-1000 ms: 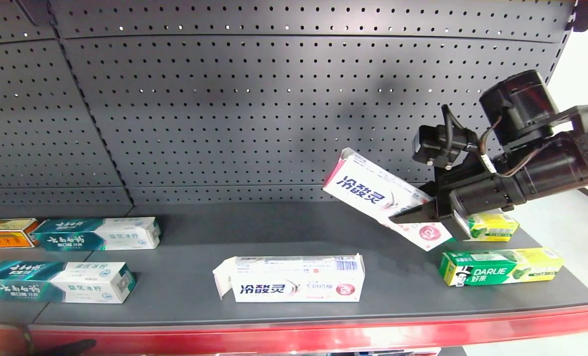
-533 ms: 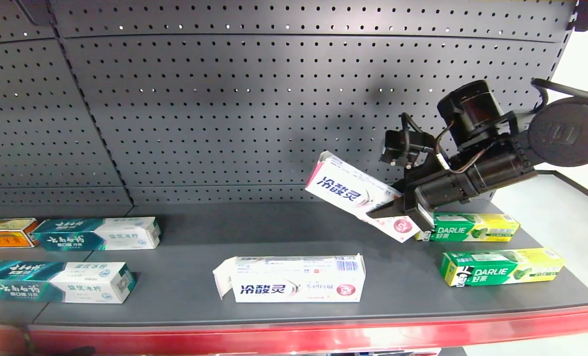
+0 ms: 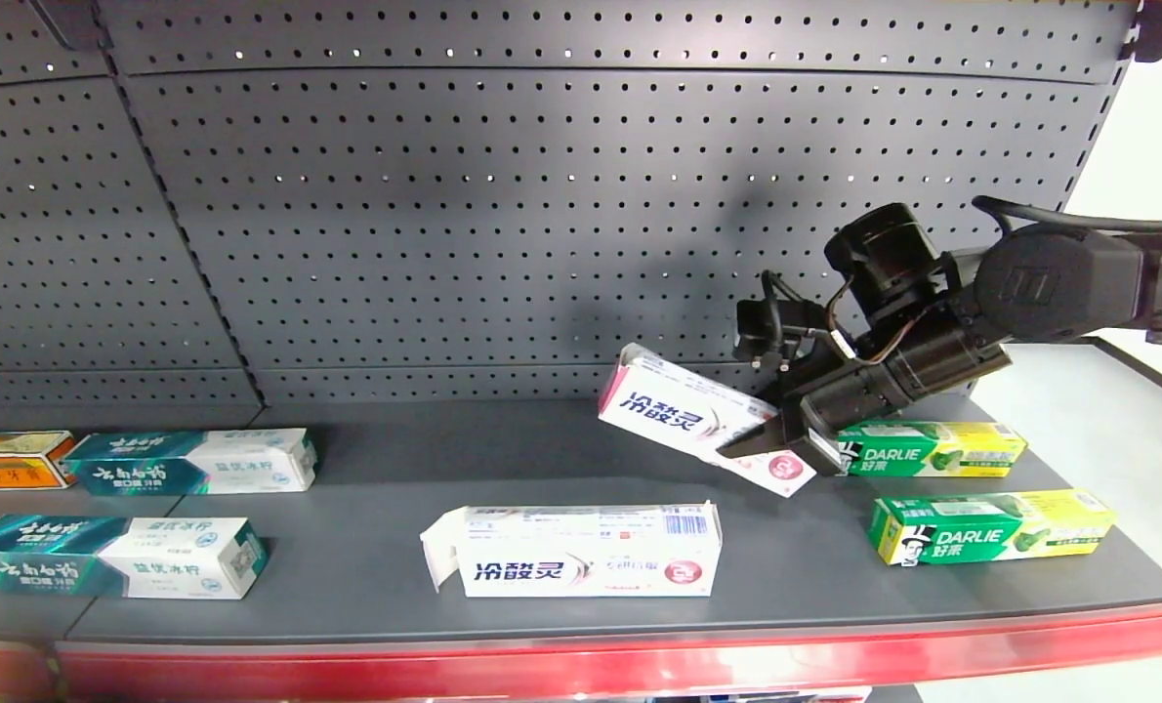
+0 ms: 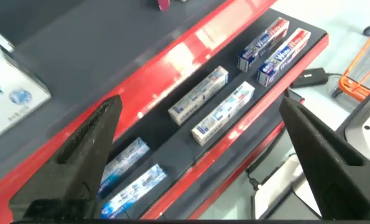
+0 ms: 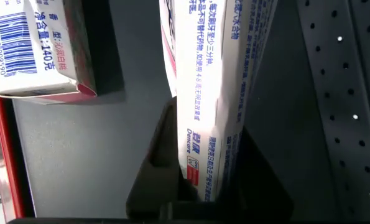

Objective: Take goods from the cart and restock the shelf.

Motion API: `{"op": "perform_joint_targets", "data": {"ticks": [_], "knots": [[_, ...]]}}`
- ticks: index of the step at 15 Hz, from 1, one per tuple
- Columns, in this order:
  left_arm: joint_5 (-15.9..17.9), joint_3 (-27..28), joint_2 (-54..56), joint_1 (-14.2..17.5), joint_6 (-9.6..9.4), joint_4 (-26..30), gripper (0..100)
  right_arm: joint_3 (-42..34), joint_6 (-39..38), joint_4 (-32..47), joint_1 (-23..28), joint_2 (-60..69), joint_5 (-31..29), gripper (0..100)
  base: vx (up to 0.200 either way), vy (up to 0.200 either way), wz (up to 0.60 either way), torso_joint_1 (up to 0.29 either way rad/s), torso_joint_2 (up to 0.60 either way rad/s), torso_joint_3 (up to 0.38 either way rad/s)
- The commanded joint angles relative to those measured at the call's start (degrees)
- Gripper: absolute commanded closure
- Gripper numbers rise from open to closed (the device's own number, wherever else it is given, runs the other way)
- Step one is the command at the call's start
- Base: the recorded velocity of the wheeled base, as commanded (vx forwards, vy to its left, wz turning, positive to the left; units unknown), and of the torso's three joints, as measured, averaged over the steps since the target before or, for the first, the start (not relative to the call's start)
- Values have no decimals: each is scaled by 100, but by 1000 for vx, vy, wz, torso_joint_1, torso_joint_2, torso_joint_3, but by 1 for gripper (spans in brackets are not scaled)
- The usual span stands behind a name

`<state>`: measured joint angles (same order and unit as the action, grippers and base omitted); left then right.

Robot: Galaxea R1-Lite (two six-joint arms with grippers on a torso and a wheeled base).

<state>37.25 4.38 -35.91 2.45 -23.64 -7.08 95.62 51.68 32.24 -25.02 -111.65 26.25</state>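
My right gripper (image 3: 778,451) is shut on one end of a white and pink toothpaste box (image 3: 684,417), which it holds tilted just above the back of the grey shelf (image 3: 366,547), its far end raised toward the pegboard. From the right wrist, that toothpaste box (image 5: 212,87) runs away between the two dark fingers (image 5: 163,155). A matching white box (image 3: 581,563) lies flat near the shelf's front, its end flap open. My left gripper (image 4: 197,162) is open, hanging over lower shelves of boxed toothpaste.
Two green and yellow boxes (image 3: 991,528) lie at the shelf's right end, one (image 3: 928,448) right beside my right gripper. Teal and white boxes (image 3: 190,461) and an orange box (image 3: 10,459) lie at the left. A pegboard wall (image 3: 542,225) backs the shelf; a red lip (image 3: 620,654) edges its front.
My right gripper has carried the held box leftward, lower and deeper toward the back of the shelf, and the box now tilts less steeply. Everything lying on the shelf has stayed put.
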Motion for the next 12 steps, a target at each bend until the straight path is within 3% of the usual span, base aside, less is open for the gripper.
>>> {"op": "perform_joint_targets", "data": {"ticks": [1, 7, 12], "knots": [[1, -33, 5, 1, -1, 5, 0, 0, 0, 1, 5, -14, 3, 100, 0, 0, 0, 0, 0, 0], [1, -297, 295, -8, 8, 5, 0, 62, -88, -219, -91, -146, -14, 100, 0, 0, 0, 0, 0, 0], [1, -350, 410, -17, 87, 5, 0, 97, -650, -737, -346, -278, -23, 100, 0, 0, 0, 0, 0, 0]]}}
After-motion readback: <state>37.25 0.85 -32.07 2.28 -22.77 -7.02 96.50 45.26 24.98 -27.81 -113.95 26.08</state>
